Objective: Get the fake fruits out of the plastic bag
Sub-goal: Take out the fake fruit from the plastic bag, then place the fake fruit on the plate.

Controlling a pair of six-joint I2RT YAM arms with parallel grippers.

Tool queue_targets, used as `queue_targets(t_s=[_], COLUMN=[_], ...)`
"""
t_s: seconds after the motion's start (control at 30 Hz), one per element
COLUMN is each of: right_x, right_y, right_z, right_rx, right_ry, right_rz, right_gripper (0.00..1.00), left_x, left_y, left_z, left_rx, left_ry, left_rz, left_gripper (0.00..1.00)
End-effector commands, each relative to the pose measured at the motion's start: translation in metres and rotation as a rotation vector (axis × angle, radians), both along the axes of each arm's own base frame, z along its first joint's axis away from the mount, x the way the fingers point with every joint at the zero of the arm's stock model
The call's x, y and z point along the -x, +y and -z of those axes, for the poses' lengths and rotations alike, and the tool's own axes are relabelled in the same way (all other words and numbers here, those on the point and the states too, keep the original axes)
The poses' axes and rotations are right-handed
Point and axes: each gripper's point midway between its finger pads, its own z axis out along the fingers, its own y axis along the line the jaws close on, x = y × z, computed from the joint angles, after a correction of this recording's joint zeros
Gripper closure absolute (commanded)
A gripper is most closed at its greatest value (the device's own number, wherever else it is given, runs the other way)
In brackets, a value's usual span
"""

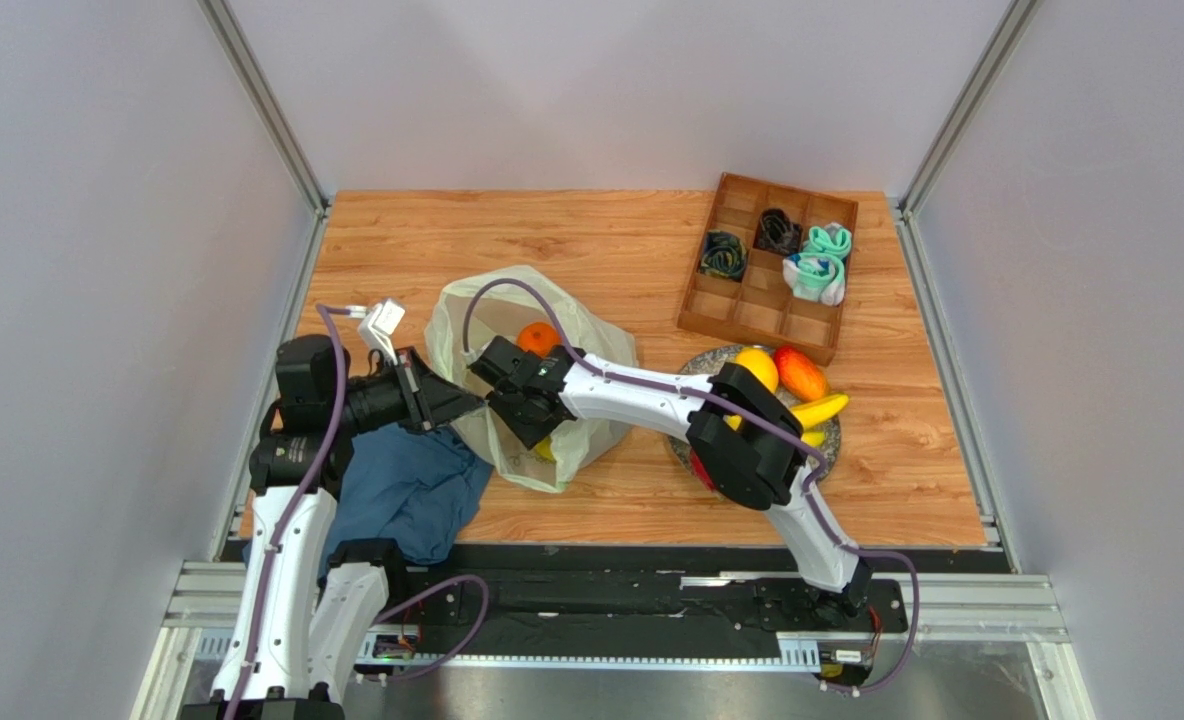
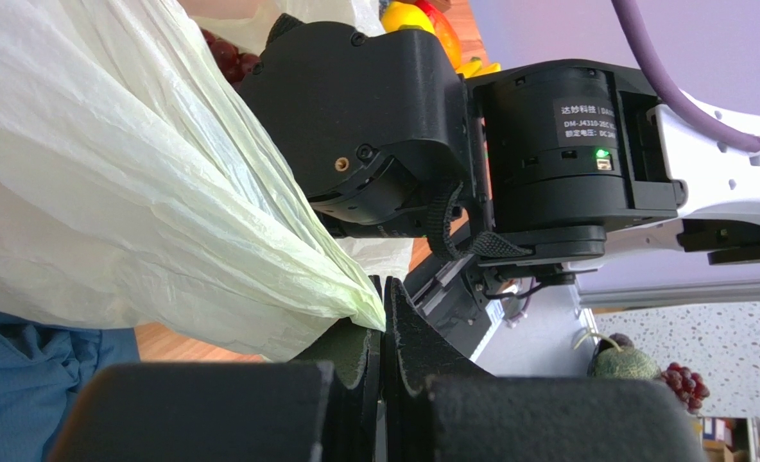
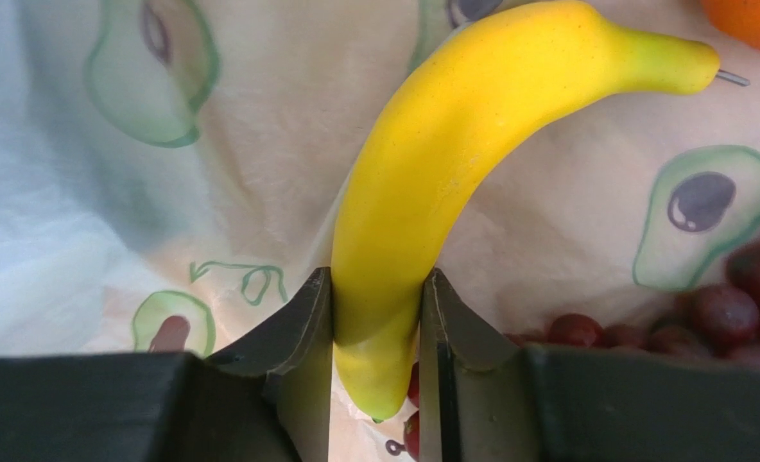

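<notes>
Left end effector (image 2: 384,322) closed tight on the edge of the bag (image 2: 114,173), evidently holding its mouth open. Right end effector (image 3: 376,308), reaching inside, clamps a banana (image 3: 461,135) near its lower end. An orange (image 3: 755,19) and grapes (image 3: 731,289) lie inside; bag rests on bench (image 1: 598,240).

Read off small white label (image 2: 587,119) on black cylindrical motor housing (image 2: 548,183): "达妙科技", "DM-J4310-2EC"; third line too small to read.
</notes>
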Motion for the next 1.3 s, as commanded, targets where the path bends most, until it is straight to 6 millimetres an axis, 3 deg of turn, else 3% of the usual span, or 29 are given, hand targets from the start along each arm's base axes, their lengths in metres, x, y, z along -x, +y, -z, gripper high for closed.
queue_targets(t_s=[0.0,0.07,0.1,0.17,0.2,0.27,0.3,0.33,0.37,0.4,0.43,0.53,0.63,0.7,0.73,0.83,0.93,0.97,1.1,1.27], right_x=[-0.006,-0.007,-0.006,-0.007,-0.004,0.001,0.013,0.021,0.024,0.044,0.055,0.069,0.05,0.026,0.009,-0.015,-0.008,0.0,0.014,0.02], right_y=[0.028,0.029,0.028,0.022,0.016,0.007,0.002,-0.007,-0.015,-0.02,-0.029,-0.054,-0.08,-0.115,-0.138,-0.207,-0.263,-0.278,-0.314,-0.316], right_z=[-0.039,-0.059,-0.084,-0.114,-0.142,-0.169,-0.175,-0.2,-0.208,-0.209,-0.228,-0.251,-0.275,-0.292,-0.287,-0.271,-0.232,-0.207,-0.178,-0.158], right_rx=[-0.105,-0.129,-0.158,-0.181,-0.218,-0.274,-0.302,-0.347,-0.374,-0.425,-0.47,-0.519,-0.557,-0.556,-0.518,-0.344,-0.188,-0.122,0.03,0.073], right_ry=[-0.062,-0.091,-0.115,-0.166,-0.194,-0.19,-0.145,-0.162,-0.15,-0.088,-0.103,-0.156,-0.199,-0.264,-0.291,-0.394,-0.386,-0.34,-0.371,-0.336], right_rz=[-0.163,-0.191,-0.207,-0.255,-0.272,-0.315,-0.359,-0.395,-0.424,-0.499,-0.545,-0.641,-0.535,-0.409,-0.34,-0.228,-0.235,-0.24,-0.345,-0.462], right_gripper=[0.82,0.89,0.92,0.94,0.94,0.95,0.95,0.95,0.95,0.94,0.94,0.94,0.94,0.94,0.94,0.94,0.91,0.9,0.86,0.86], left_x=[-0.003,-0.005,-0.005,-0.007,-0.009,-0.011,-0.014,-0.016,-0.017,-0.02,-0.023,-0.03,-0.037,-0.041,-0.041,-0.044,-0.044,-0.045,-0.046,-0.046], left_y=[0.001,0.002,0.003,0.004,0.005,0.006,0.007,0.008,0.008,0.01,0.01,0.011,0.012,0.013,0.013,0.014,0.013,0.013,0.013,0.013], left_z=[0.0,-0.003,-0.005,-0.008,-0.008,-0.012,-0.013,-0.016,-0.018,-0.019,-0.023,-0.029,-0.034,-0.036,-0.038,-0.038,-0.035,-0.035,-0.03,-0.025], left_rx=[-0.021,-0.028,-0.033,-0.046,-0.052,-0.06,-0.068,-0.071,-0.072,-0.074,-0.073,-0.074,-0.079,-0.081,-0.082,-0.081,-0.073,-0.074,-0.069,-0.063], left_ry=[-0.022,-0.036,-0.044,-0.063,-0.067,-0.087,-0.096,-0.113,-0.121,-0.123,-0.136,-0.156,-0.171,-0.172,-0.177,-0.17,-0.157,-0.155,-0.145,-0.134], left_rz=[-0.001,-0.007,-0.008,-0.012,-0.019,-0.023,-0.035,-0.041,-0.044,-0.053,-0.058,-0.062,-0.067,-0.075,-0.071,-0.073,-0.071,-0.07,-0.076,-0.08], left_gripper=[1.0,1.0,1.0,1.0,1.0,1.0,1.0,1.0,1.0,1.0,1.0,1.0,1.0,1.0,1.0,1.0,1.0,1.0,1.0,1.0])
